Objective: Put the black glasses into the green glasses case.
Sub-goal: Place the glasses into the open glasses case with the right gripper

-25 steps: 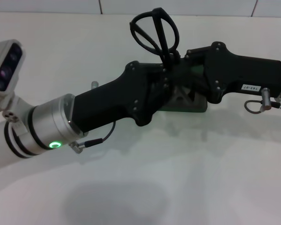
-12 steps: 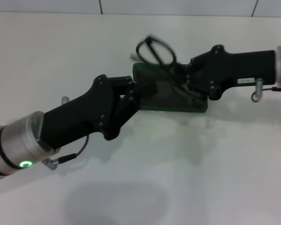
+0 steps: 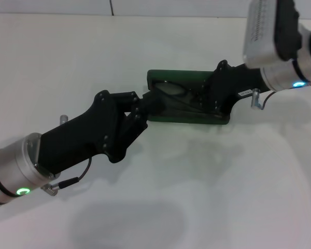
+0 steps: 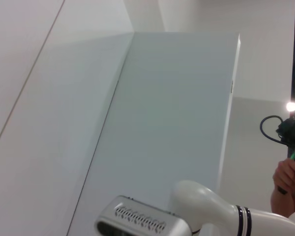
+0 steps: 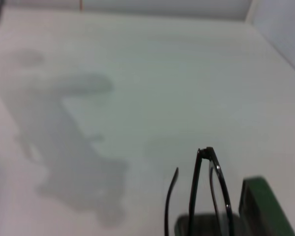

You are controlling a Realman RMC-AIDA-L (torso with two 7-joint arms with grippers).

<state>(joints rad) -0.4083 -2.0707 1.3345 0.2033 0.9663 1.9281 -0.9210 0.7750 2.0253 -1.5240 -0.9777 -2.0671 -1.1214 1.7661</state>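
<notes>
The green glasses case (image 3: 217, 118) lies open in the middle of the white table. The black glasses (image 3: 171, 87) hang low over it, lenses toward its left end. My right gripper (image 3: 203, 95) reaches in from the right over the case and is shut on the glasses. In the right wrist view the glasses (image 5: 209, 196) stand close ahead, with a corner of the case (image 5: 263, 206) beside them. My left gripper (image 3: 147, 104) comes from the lower left and hovers high above the case's left end. The case does not show in the left wrist view.
The white table (image 3: 197, 197) spreads wide on the near side and ends at a tiled wall at the back. The left wrist view points up at a pale wall panel (image 4: 177, 123), with a person's hand (image 4: 285, 182) at the far right.
My right gripper has brought the glasses down from above the case's far edge to low over the case. My left arm has drawn back toward the lower left, its gripper staying high above the case's left end.
</notes>
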